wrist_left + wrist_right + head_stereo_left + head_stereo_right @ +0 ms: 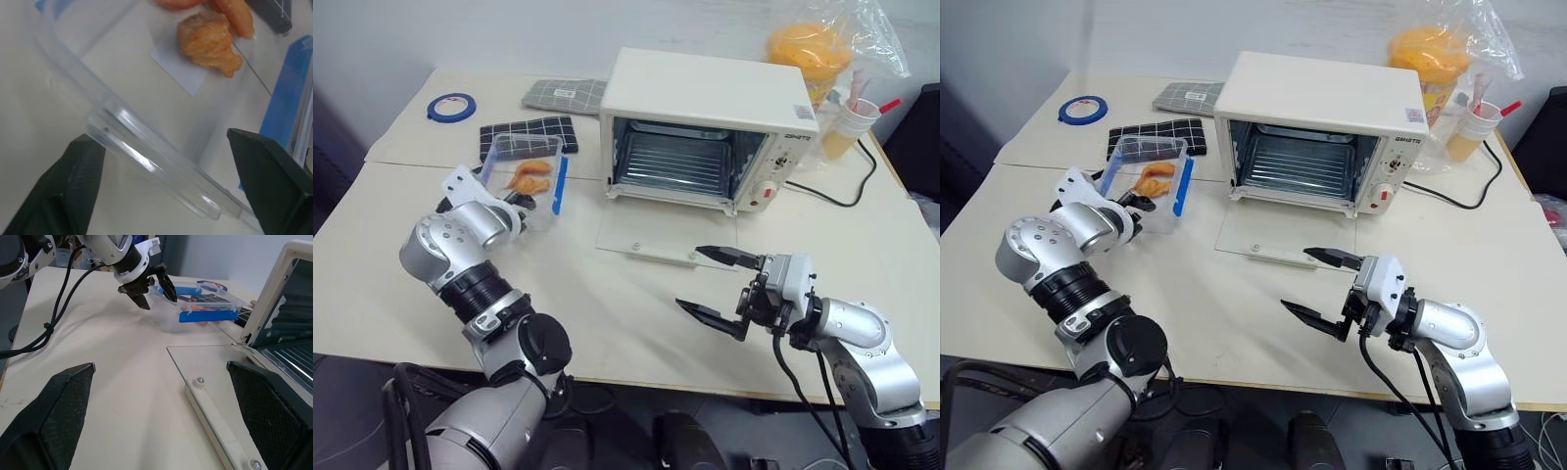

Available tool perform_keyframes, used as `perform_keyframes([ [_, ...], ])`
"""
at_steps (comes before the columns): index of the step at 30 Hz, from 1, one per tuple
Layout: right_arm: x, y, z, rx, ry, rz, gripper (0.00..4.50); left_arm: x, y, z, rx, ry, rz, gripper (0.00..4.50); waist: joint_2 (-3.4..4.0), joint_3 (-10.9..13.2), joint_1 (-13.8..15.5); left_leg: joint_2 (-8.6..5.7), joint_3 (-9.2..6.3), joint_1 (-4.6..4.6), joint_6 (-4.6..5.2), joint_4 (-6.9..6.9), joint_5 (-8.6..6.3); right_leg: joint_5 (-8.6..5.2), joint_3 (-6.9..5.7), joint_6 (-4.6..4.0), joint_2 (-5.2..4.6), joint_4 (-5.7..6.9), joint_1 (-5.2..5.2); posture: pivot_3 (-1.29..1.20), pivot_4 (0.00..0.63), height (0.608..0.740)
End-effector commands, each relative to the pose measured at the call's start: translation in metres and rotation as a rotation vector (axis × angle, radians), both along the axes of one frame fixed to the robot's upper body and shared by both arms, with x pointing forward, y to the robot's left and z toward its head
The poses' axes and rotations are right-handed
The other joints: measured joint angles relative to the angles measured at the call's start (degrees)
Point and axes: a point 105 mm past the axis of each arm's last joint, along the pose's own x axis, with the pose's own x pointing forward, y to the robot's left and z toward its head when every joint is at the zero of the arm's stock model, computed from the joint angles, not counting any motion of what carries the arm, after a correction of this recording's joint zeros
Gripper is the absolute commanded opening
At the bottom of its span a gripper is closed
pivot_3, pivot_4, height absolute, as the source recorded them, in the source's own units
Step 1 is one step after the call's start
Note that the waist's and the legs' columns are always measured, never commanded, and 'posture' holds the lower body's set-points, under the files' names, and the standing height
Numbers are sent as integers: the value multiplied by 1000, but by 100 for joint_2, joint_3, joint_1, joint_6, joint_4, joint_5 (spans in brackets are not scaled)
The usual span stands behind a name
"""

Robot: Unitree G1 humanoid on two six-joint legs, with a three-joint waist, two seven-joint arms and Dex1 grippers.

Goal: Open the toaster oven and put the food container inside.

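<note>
Nearest, on the cream table (636,323): right gripper (715,290), fingers spread wide, holding nothing, just before the toaster oven (705,127)'s lowered glass door (656,235). Left gripper (149,291): fingers parted around the near end wall of the food container (524,176), contact not discernible. Container sits left of the oven, long axis running near to far; orange pieces inside, blue clip on its oven side. Beyond: checked cloths (533,132), blue tape roll (451,106), plastic bag (832,49) partly behind the oven; grey wall behind.
</note>
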Motion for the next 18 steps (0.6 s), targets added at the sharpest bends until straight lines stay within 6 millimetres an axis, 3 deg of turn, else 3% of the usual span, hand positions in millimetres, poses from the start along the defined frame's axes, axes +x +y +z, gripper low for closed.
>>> perform_keyframes([
  [1,-6,2,11,18,-40,12,4500,0,4,10,32,-24,4,2821,0,0,8,0,0,0,0,0,0,0,0,0,-1,0,0,0,150,740],
  [10,-5,2,10,26,-32,9,4500,3,22,10,114,7,-40,2821,0,0,8,1,0,1,-1,0,0,0,0,0,1,3,-2,0,150,740],
  [18,-4,6,9,29,-23,25,4500,9,22,-2,149,66,-134,2821,0,0,10,0,0,3,-1,0,0,0,-3,0,-2,7,-2,0,150,740],
])
